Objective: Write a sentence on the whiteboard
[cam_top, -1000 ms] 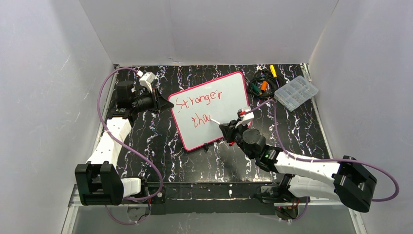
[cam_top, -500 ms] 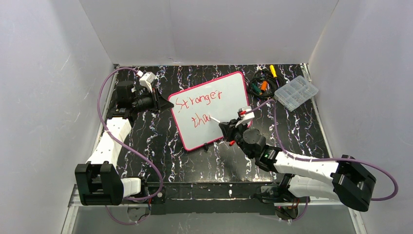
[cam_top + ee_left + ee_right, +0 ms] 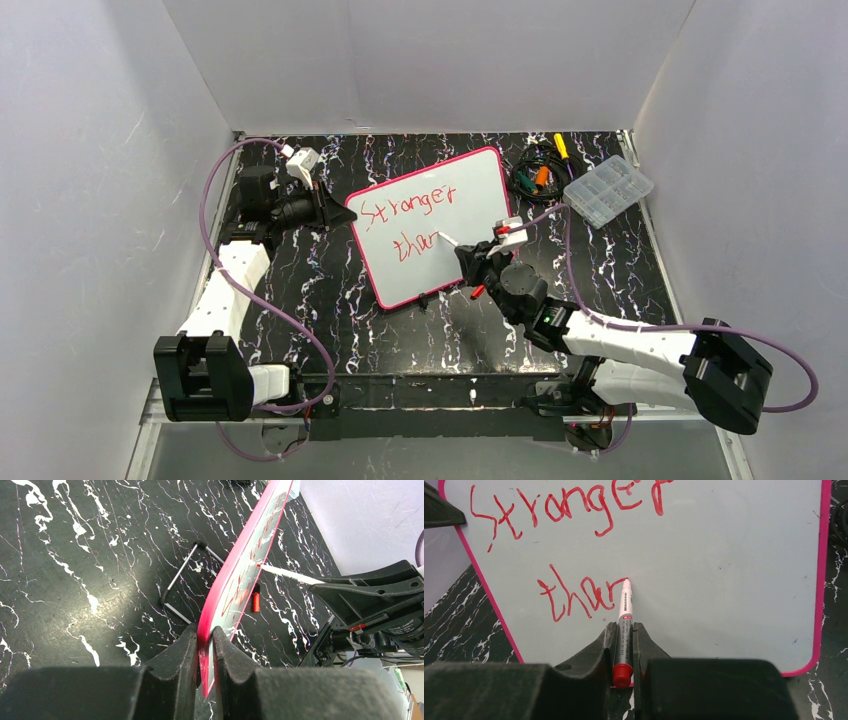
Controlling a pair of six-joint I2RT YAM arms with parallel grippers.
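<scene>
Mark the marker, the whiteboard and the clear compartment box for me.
marker [image 3: 623,635], right wrist view, on its grey barrel.
whiteboard [image 3: 478,190], top external view, bare white face, right part.
clear compartment box [image 3: 608,190], top external view, middle of its lid.

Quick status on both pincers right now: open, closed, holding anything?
Left pincer: closed on the edge of the whiteboard.
Right pincer: closed on the marker.
</scene>
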